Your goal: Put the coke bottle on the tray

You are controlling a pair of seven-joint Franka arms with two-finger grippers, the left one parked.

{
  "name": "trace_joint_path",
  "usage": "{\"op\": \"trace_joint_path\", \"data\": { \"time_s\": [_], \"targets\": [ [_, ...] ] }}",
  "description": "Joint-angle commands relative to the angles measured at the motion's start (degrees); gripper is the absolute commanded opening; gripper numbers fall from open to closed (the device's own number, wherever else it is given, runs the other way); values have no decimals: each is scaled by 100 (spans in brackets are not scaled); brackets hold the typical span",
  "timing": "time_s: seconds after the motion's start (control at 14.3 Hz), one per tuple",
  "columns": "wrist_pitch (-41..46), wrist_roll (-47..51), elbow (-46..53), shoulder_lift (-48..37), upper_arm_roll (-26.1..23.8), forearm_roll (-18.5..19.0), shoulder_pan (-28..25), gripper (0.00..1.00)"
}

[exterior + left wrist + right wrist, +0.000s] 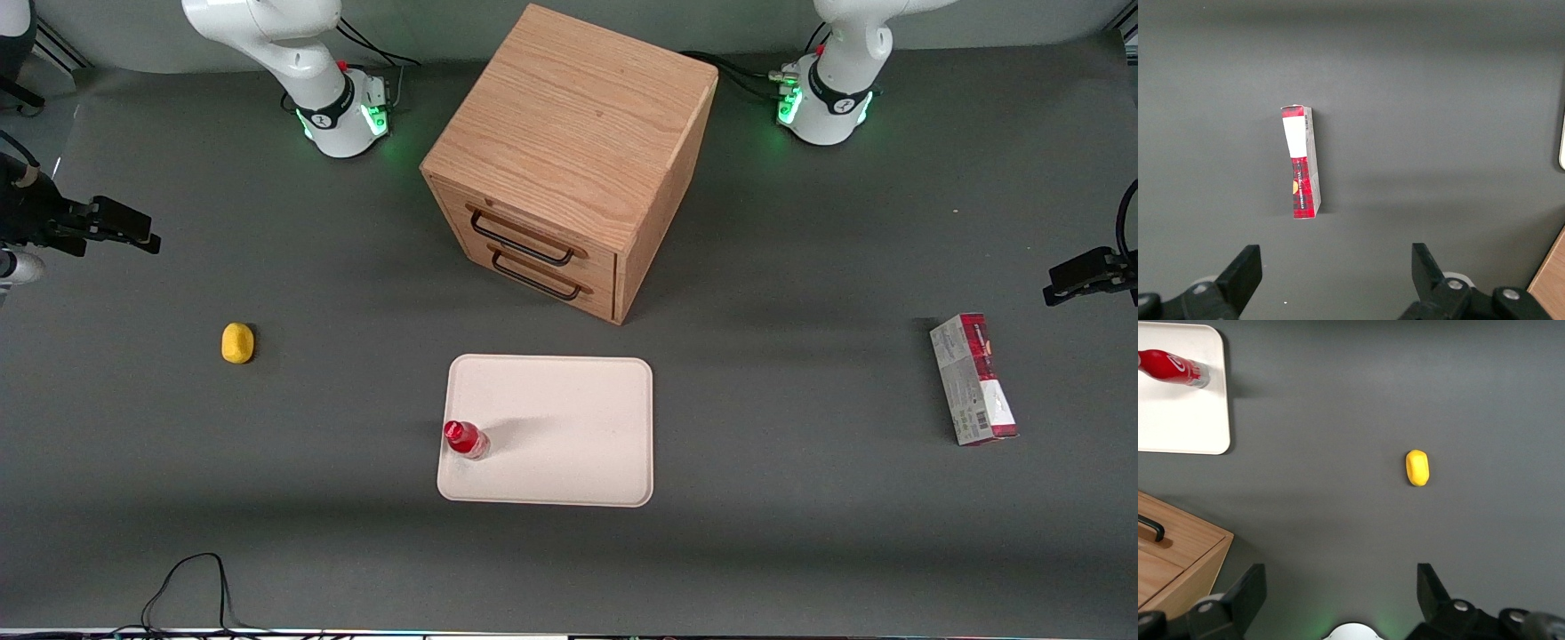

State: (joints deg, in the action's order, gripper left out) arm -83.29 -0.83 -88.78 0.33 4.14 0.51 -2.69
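Dark grey matting covers the table (800,551), and on it the right arm's gripper (1338,600) hangs high toward the working arm's end, its two black fingers (1248,593) spread wide apart, holding nothing and touching nothing. One coke bottle (466,439) stands upright on the one tray (569,400), close to the tray's edge on the working arm's side and well inside its rim; its long axis runs vertically, red cap up and clear base down on the cream surface, and its shadow falls across the tray toward the parked arm's end. In the right wrist view the bottle (1175,368) shows white script on its label, with the tray (1178,427) under it. One wooden two-drawer box (569,160) sits farther from the front camera than the tray, both drawers shut. One small yellow lump (237,343) lies toward the working arm's end, and one red-and-grey carton (973,379) lies flat toward the parked arm's end
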Motion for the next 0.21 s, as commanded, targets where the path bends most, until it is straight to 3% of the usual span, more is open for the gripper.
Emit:
{"op": "trace_joint_path", "data": {
  "time_s": [0.0, 0.14],
  "targets": [
    [-56, -58, 98, 28, 60, 178, -91, 100],
    [-126, -75, 89, 28, 60, 187, -91, 100]
  ]
}}
